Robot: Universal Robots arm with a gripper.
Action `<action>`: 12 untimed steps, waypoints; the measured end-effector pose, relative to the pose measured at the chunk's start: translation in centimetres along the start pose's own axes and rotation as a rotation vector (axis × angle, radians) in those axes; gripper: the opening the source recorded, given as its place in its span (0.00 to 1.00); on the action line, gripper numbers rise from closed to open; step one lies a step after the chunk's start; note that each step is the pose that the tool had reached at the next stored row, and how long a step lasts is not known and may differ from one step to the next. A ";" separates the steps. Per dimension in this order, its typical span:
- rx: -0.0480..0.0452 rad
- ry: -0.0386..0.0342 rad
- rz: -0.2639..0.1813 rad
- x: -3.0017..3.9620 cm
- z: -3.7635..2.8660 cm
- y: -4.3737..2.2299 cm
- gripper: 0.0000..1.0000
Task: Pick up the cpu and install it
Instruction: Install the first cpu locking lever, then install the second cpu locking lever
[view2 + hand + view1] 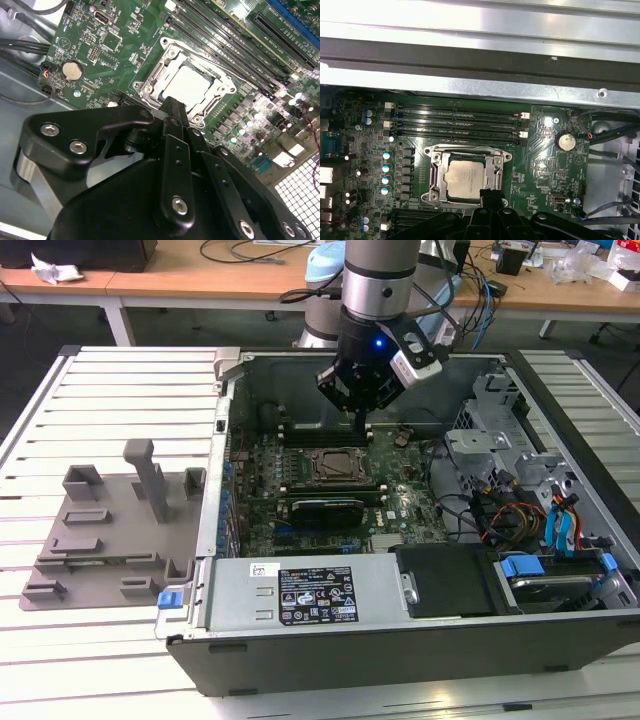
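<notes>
The cpu [465, 177] lies flat inside the metal-framed motherboard socket [435, 172], its silvery top [192, 85] facing up. In the exterior view the socket [335, 462] sits mid-board in the open computer case. My gripper [362, 430] hangs just above the socket's edge. In both wrist views its dark fingertips [172, 104] are pressed together into one narrow bar and hold nothing. The tip [487, 194] overlaps one corner of the socket frame. The cpu is apart from the fingers.
A grey fixture tray [100, 540] rests on the slatted table at the exterior view's left. Memory slots [455, 122] and a coin battery [565, 141] flank the socket. Drive bays and cables [520, 500] crowd the case's right; a labelled power supply [300, 590] spans the front.
</notes>
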State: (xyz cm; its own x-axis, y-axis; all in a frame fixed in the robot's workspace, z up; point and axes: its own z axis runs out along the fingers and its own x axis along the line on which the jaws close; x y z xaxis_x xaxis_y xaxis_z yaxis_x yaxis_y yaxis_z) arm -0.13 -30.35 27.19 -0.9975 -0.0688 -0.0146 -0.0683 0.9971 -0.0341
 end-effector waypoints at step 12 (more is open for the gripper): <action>0.0001 0.0000 0.000 0.00 -0.02 0.00 0.11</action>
State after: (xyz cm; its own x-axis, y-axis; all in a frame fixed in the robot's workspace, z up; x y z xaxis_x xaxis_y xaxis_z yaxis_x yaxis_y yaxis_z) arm -0.13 -30.35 27.21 -0.9975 -0.0689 -0.0146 -0.0684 0.9971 -0.0342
